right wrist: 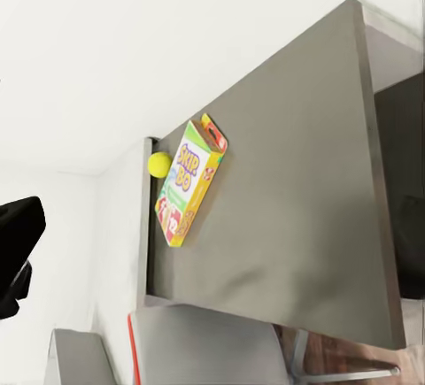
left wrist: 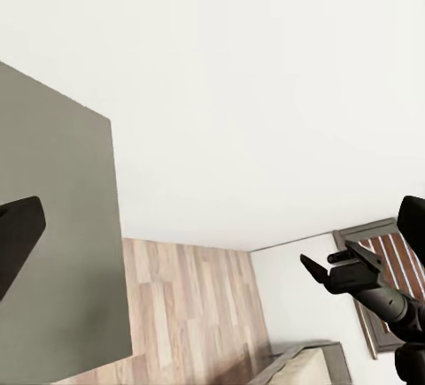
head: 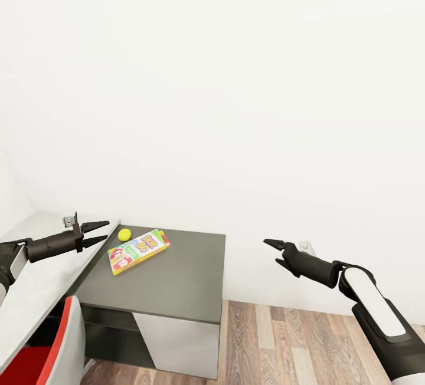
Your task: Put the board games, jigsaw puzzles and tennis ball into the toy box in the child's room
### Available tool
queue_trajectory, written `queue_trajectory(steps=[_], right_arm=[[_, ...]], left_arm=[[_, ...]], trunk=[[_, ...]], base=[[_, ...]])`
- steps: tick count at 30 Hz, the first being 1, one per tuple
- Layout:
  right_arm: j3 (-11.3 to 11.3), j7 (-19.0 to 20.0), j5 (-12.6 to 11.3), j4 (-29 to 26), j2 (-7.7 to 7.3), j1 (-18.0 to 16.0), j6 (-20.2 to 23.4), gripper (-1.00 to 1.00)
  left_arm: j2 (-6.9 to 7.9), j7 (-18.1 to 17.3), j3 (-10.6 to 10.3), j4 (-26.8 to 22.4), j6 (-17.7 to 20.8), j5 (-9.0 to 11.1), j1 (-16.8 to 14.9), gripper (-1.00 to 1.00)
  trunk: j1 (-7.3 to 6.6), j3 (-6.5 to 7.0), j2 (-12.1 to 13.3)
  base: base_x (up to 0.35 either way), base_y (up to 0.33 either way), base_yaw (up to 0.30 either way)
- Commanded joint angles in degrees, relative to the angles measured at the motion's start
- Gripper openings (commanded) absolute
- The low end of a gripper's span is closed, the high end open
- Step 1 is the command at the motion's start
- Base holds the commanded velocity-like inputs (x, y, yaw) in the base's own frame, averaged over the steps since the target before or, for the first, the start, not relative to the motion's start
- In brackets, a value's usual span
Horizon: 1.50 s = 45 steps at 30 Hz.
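A colourful board game box [head: 139,250] lies flat on the dark grey table [head: 177,285], near its far left corner. A yellow tennis ball [head: 124,234] rests just beyond the box, touching nothing else. My left gripper [head: 104,230] hovers open, with nothing in it, a little left of the ball above the table's left edge. My right gripper [head: 271,252] is open and holds nothing, in the air to the right of the table. The right wrist view looks across at the box [right wrist: 188,192] and the ball [right wrist: 159,165].
A light grey counter [head: 35,279] adjoins the table on the left. A red and grey chair [head: 56,344] stands at the lower left. Wooden floor [head: 283,344] lies to the right of the table, and a white wall is behind it.
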Motion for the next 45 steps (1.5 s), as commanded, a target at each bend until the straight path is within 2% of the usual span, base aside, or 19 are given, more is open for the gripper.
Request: queue_trajectory(steps=[1,25,45], right_arm=[[-0.1,-0.6,-0.6,0.0,-0.04,-0.1,0.0,1.0],[-0.5,-0.2,-0.6,0.1,-0.04,-0.1,0.0,1.0],[-0.6,-0.2,-0.7,0.0,-0.04,-0.1,0.0,1.0]], left_arm=[[0.0,-0.2,0.1,0.0,0.6,0.0,-0.1,1.0],[0.0,-0.2,0.1,0.0,0.6,0.0,-0.1,1.0],[0.0,-0.2,0.1,0.0,0.6,0.0,-0.1,1.0]], trunk=[[0.04,-0.04,-0.1],[0.04,2.1,-0.1],[0.04,3.89,-0.1]], base=[[0.01,-0.014,-0.08],[0.001,0.0,-0.077],[0.064,0.031,-0.066]])
